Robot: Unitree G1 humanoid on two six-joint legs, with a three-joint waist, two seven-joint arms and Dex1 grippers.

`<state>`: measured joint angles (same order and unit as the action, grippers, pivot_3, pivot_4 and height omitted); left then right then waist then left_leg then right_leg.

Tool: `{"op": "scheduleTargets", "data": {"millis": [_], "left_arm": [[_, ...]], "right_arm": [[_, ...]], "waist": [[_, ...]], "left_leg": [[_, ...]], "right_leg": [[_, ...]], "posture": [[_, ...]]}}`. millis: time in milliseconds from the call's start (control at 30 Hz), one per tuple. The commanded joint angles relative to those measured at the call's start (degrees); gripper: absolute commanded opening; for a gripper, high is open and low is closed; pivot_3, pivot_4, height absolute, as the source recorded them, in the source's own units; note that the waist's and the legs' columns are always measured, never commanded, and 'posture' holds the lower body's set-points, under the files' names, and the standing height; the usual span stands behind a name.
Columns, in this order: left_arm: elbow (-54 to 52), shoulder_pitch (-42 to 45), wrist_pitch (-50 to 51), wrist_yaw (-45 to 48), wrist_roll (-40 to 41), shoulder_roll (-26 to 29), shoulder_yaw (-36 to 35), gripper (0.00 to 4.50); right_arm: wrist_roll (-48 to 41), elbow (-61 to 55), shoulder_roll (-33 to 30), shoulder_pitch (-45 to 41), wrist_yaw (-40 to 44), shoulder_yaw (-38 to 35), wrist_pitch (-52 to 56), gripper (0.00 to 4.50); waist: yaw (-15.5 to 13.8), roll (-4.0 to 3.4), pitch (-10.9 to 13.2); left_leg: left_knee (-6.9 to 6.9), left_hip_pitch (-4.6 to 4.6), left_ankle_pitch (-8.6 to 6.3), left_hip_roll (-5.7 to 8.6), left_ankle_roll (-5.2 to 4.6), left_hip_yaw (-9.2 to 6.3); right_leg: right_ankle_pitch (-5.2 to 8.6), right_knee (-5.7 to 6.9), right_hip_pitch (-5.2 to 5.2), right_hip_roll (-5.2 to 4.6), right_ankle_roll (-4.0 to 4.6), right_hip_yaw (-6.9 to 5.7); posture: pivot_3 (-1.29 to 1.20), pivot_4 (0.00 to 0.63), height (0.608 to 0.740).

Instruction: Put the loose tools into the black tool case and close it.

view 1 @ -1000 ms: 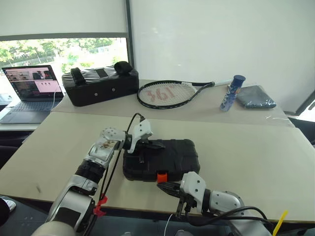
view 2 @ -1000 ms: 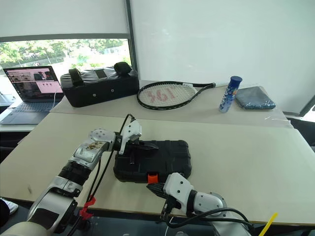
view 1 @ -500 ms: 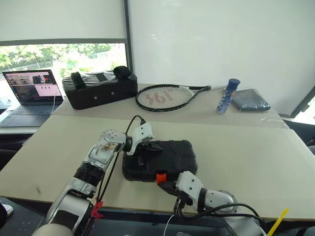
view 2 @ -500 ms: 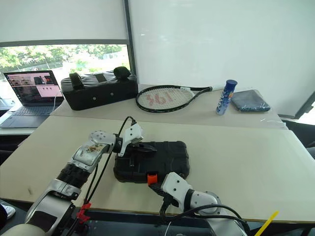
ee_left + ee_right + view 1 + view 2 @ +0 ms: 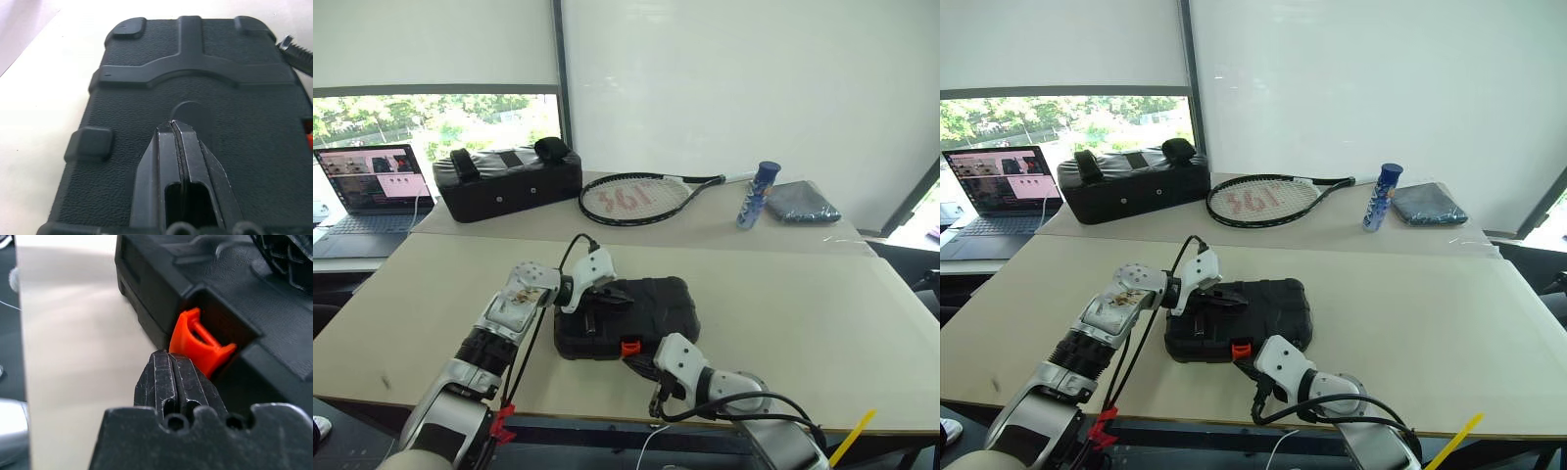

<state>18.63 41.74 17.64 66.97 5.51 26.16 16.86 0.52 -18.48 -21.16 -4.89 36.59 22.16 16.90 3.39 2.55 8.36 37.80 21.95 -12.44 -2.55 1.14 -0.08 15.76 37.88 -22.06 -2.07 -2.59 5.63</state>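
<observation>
Black tool case [image 5: 646, 311] lid down, contents hidden; left gripper [image 5: 607, 297] covers part of lid, right gripper [image 5: 177, 363] blocks lower half of orange latch [image 5: 201, 345]. Beyond the case, laptop [image 5: 367, 188] cut by frame edge, screen too small to read; racket [image 5: 636, 196] string lettering unreadable

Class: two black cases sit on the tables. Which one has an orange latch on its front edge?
The ribbed hard-plastic black tool case on the near table, under the end effectors; its orange latch faces the robot. The padded black bag behind has straps, no latch.
</observation>
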Motion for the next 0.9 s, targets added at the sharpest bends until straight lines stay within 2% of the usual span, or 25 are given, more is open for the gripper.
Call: {"op": "scheduleTargets", "data": {"millis": [33, 200, 333, 467, 533, 567, 600, 633, 667, 800, 900], "left_arm": [[4.22, -5.7, 4.17, 1.69, -3.48, 0.52, 5.75, 0.04], [3.84, -6.34, 2.37, 1.36, -2.51, 1.11, 3.96, 0.04], [1.49, -7.85, -4.23, 2.32, 3.2, 1.5, -3.06, 0.04], [-5.32, -11.01, -5.21, 4.82, 13.65, 4.34, -14.78, 0.04], [-9.09, -14.5, -4.25, 5.53, 17.1, 8.02, -19.93, 0.56], [-10.47, -16.83, -4.03, 5.61, 17.49, 10.37, -21.71, 0.73], [-11.45, -18.49, -4.12, 5.59, 17.69, 11.85, -22.6, 1.17], [-12.44, -20.82, -3.95, 6.1, 18.36, 13.62, -24.05, 1.39], [-12.86, -23.06, -5.27, 5.27, 18.21, 14.85, -25.92, 1.95], [-16.12, -36.41, -5.11, 4.05, 18.89, 20.1, -34.8, 3.27], [-16.87, -43.42, -9.01, 1.66, 17.27, 20.66, -38.63, 4.43]], "right_arm": [[2.14, 1.1, 1.13, -3.5, -5.02, -4.07, -2.28, 0.0], [-0.27, -1.06, -0.16, -2.44, -1.63, -4.88, -2.58, 0.0], [-6.3, -6.17, -4.75, 1.28, 4.54, -6.9, -2.27, 0.0], [-16.12, -7.9, -10.81, 6.68, 11.81, -17.06, -5.97, 0.0], [-20.29, -6.88, -13.87, 9.19, 16.3, -23.64, -10.75, 0.0], [-22.79, -6.15, -15.72, 10.87, 19.12, -26.5, -11.13, 0.29], [-24.36, -5.58, -16.98, 12.09, 20.97, -28.12, -11.54, 0.6], [-24.87, -4.32, -18.15, 13.1, 22.58, -30.19, -13.35, 0.8], [-26.93, -3.62, -19.59, 14.43, 24.52, -32.35, -12.65, 1.27], [-28.64, 3.45, -24.33, 18.09, 31.29, -41.62, -17.59, 2.57], [-29.17, 6.77, -25.91, 19.04, 33.45, -45.5, -19.26, 3.65]], "waist": [[0.01, 0.01, -0.02], [0.01, 0.01, -0.04], [0.04, -0.1, -0.04], [0.3, -0.13, 0.0], [0.63, -0.21, 0.13], [0.8, -0.24, 0.24], [0.78, -0.23, 0.31], [0.59, -0.25, 0.36], [0.41, -0.26, 0.39], [-0.25, -0.25, 0.5], [-0.92, -0.23, 0.65]], "left_leg": [[0.0, 0.0, 0.0, 0.0, 0.0, 0.0], [0.0, -0.02, 0.0, -0.01, 0.0, -0.01], [-0.05, 0.1, -0.01, 0.0, 0.0, 0.03], [-0.54, 0.18, -0.01, -0.01, 0.0, 0.04], [-0.75, 0.3, -0.01, -0.02, 0.0, 0.03], [-0.87, 0.36, -0.01, -0.05, -0.01, 0.05], [-0.98, 0.38, -0.02, -0.06, -0.02, 0.06], [-1.02, 0.45, -0.03, -0.08, -0.03, 0.04], [-1.05, 0.49, -0.04, -0.08, -0.04, 0.0], [-1.06, 0.59, -0.09, 0.0, 0.0, 0.06], [-1.05, 0.6, -0.1, 0.0, 0.01, 0.14]], "right_leg": [[0.0, 0.0, 0.0, 0.0, 0.0, 0.0], [0.01, -0.01, 0.01, 0.0, 0.01, 0.0], [0.01, -0.06, -0.09, -0.03, 0.02, 0.06], [0.05, -0.39, -0.19, -0.02, 0.08, 0.05], [0.08, -0.42, -0.37, 0.01, 0.14, 0.04], [0.08, -0.44, -0.48, 0.01, 0.15, 0.08], [0.08, -0.47, -0.54, 0.02, 0.17, 0.09], [0.09, -0.49, -0.61, 0.03, 0.18, 0.05], [0.08, -0.59, -0.61, 0.02, 0.19, -0.03], [0.08, -0.83, -0.55, -0.29, 0.18, -0.1], [0.09, -1.0, -0.51, -0.47, 0.16, -0.08]], "posture": [[0.0, 0.15, 0.74], [0.0, 0.15, 0.74], [0.0, 0.15, 0.74], [0.0, 0.15, 0.74], [0.0, 0.15, 0.74], [0.0, 0.15, 0.74], [0.0, 0.15, 0.74], [0.0, 0.15, 0.74], [0.0, 0.15, 0.74], [0.0, 0.15, 0.74], [0.0, 0.15, 0.74]]}}
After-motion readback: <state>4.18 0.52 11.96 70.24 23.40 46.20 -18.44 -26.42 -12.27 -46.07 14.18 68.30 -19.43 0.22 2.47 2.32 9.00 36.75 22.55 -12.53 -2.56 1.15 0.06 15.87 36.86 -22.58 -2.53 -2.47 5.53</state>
